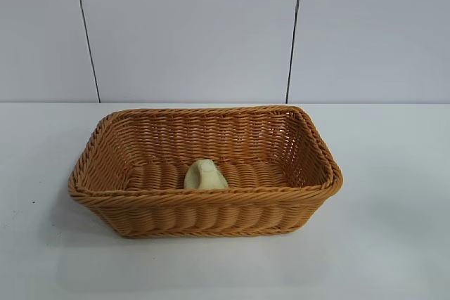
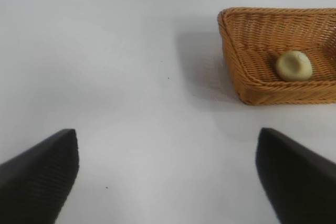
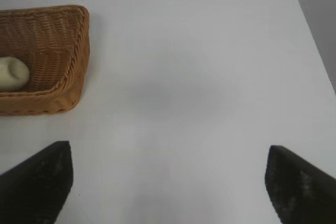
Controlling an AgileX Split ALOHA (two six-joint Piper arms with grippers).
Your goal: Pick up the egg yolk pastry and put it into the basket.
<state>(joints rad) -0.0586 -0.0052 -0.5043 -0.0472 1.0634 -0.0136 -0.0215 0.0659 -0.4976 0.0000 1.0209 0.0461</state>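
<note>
Wicker, orange-tan and tightly woven, makes up the basket (image 1: 204, 173) that I see in the middle of the white table (image 1: 394, 173), and the egg yolk pastry (image 1: 205, 175) already lies inside it, on the woven floor close against the near long wall as the exterior camera sees it. That wall's braided rim hides the pastry's lower edge, so I cannot make out how it sits on the floor. From my left gripper (image 2: 168, 174) I see only two dark fingertips (image 2: 42, 174), spread wide over bare table well to one side of the basket, whose far end is cut off by the frame. My right gripper (image 3: 168, 182) looks the same, fingertips (image 3: 37, 182) wide apart, well off the basket's other side. Neither arm shows in the exterior camera. I can read no writing anywhere. Behind the basket stands a pale grey panelled wall (image 1: 190, 33) with two thin dark seams.
</note>
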